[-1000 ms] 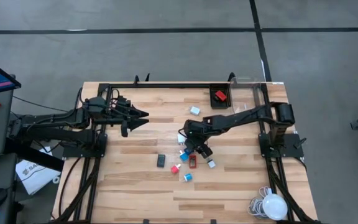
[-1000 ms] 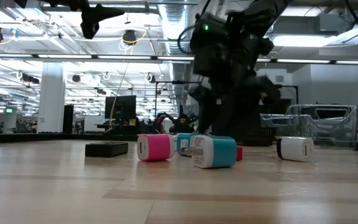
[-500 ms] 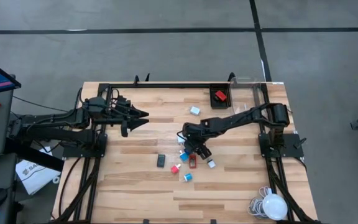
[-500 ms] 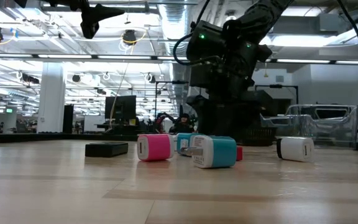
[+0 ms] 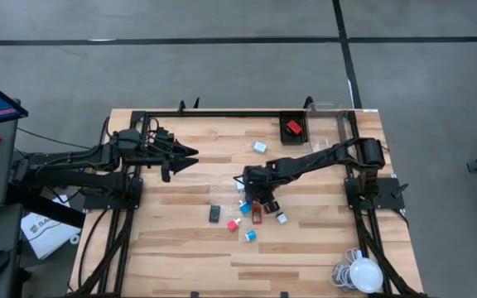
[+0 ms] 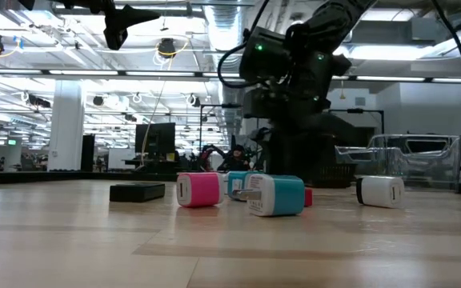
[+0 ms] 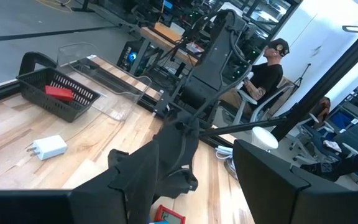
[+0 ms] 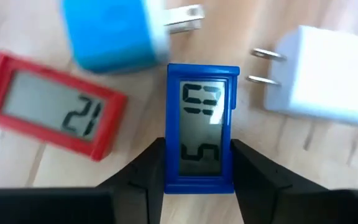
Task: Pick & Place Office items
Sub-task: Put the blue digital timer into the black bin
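Note:
Small office items lie mid-table: a blue timer [image 8: 202, 127], a red timer [image 8: 51, 118], a blue charger [image 8: 114, 34], a white charger [image 8: 328, 78]. In the high view there are also a black block [image 5: 214, 213], a pink charger [image 5: 233, 224] and a white-and-blue charger [image 5: 260, 147]. My right gripper [image 5: 257, 202] points steeply down over the cluster, shut on the blue timer. My left gripper [image 5: 187, 153] hangs level and open above the table's left half, holding nothing. My right gripper pinches the blue timer's two long sides [image 8: 168, 158] between its two fingers [image 8: 149, 168], near the timer's lower end. The fingers come from above, pointing steeply down, and stand either side of the timer's width. The timer lies flat on the wood, display up.
A small black tray [image 5: 293, 127] with a red piece in it stands at the far right, a clear bin [image 5: 331, 112] beside it. A white ball lamp with cable [image 5: 364, 275] lies at the near right corner. A seated person [image 7: 266, 65] shows beyond the table.
My right gripper has sunk slightly onto the cluster, rolled about its own axis, and drawn its fingers together on the blue timer. The items on the table have kept their places.

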Motion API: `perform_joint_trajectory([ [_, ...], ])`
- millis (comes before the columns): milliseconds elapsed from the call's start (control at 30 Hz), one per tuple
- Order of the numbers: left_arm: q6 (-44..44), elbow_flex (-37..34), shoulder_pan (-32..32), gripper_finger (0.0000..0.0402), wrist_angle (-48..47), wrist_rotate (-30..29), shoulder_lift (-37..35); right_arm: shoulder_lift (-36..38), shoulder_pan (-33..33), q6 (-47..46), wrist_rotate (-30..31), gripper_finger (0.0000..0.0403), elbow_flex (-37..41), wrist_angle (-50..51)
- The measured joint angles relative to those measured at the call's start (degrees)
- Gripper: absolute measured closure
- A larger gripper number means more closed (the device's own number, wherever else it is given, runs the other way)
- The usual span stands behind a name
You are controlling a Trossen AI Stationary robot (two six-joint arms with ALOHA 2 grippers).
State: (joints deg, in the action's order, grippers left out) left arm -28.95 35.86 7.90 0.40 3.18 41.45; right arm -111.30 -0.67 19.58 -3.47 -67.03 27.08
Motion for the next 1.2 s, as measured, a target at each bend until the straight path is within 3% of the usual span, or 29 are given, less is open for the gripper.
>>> perform_joint_trajectory([
  [367,0.07,0.0,0.0,0.0198,0.0,0.0,0.0,0.94,-2.91,-16.66,2.62,0.0266,-4.96,15.23],
  [633,0.48,0.0,-0.02,0.0198,-0.11,0.02,0.02,8.97,-6.28,-31.14,3.67,0.0265,-6.8,19.67],
  [933,1.66,0.0,-0.02,0.0198,0.0,0.02,0.02,16.88,-21.33,-49.28,8.22,0.0264,-6.88,21.55],
  [1200,1.71,-0.02,0.0,0.0198,0.02,0.0,0.02,16.3,-37.13,-51.13,8.24,0.0263,-6.58,21.16],
])
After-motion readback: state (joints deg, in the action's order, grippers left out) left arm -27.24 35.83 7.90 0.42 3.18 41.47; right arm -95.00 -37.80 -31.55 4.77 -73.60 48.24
